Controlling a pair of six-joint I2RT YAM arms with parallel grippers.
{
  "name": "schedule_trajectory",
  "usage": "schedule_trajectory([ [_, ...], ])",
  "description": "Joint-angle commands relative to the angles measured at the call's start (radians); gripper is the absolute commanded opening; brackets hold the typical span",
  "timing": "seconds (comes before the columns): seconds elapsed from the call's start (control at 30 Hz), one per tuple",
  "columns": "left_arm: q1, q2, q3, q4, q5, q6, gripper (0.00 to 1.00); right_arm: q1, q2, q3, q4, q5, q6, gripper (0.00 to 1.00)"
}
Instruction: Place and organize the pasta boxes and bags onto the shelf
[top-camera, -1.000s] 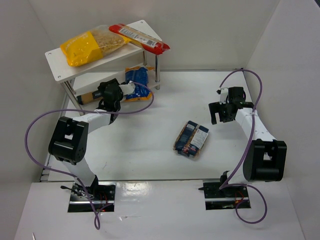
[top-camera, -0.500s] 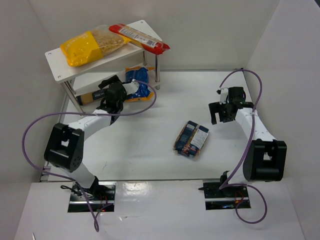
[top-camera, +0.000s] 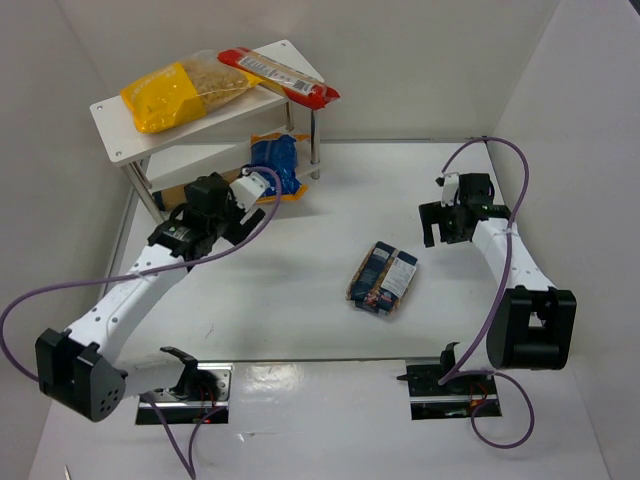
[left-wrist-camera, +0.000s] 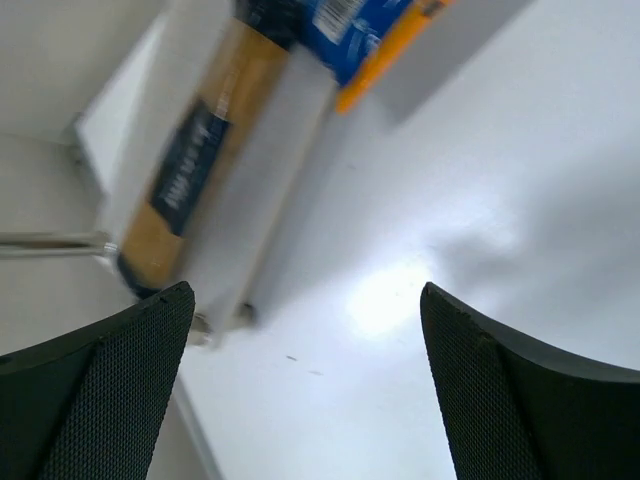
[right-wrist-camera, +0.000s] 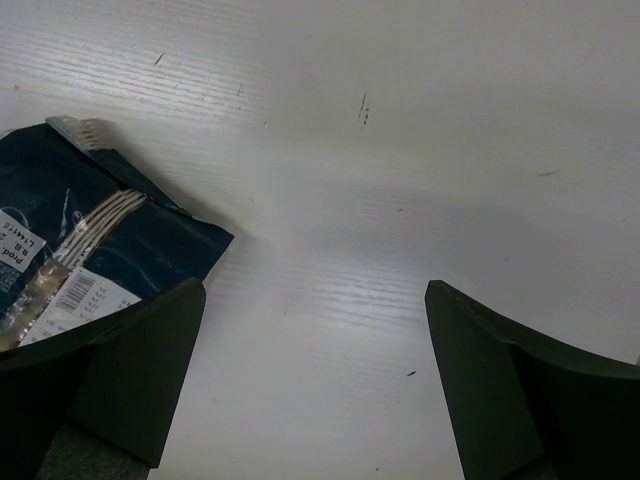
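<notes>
The white two-tier shelf (top-camera: 113, 126) stands at the far left. A yellow-and-clear bag (top-camera: 170, 92) and a long red packet (top-camera: 280, 75) lie on its top board. A blue bag (top-camera: 272, 163) lies at the lower board's right end. The blue-and-orange spaghetti packet (left-wrist-camera: 190, 175) lies on the lower board (left-wrist-camera: 290, 130), mostly hidden by my arm in the top view. The dark blue bag (top-camera: 383, 277) lies flat mid-table and shows in the right wrist view (right-wrist-camera: 70, 225). My left gripper (top-camera: 200, 222) (left-wrist-camera: 310, 390) is open and empty in front of the shelf. My right gripper (top-camera: 438, 232) (right-wrist-camera: 315, 380) is open and empty above the table, right of the dark blue bag.
White walls close the table at the back and on both sides. Purple cables loop from both arms. A thin silver shelf leg (top-camera: 314, 145) stands next to the blue bag.
My left gripper has drawn back from the shelf's lower board and swung toward the front, its arm stretching out. The right arm has barely moved.
</notes>
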Motion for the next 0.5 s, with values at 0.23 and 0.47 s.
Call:
schedule_trajectory([
  [0.23, 0.161, -0.144, -0.092, -0.231, 0.445, -0.248, 0.99, 0.008, -0.009, 0.013, 0.015, 0.077, 0.067, 0.99],
  [0.47, 0.201, -0.102, -0.074, -0.27, 0.533, -0.223, 0.99, 0.008, 0.011, 0.013, 0.015, 0.088, 0.067, 0.99],
])
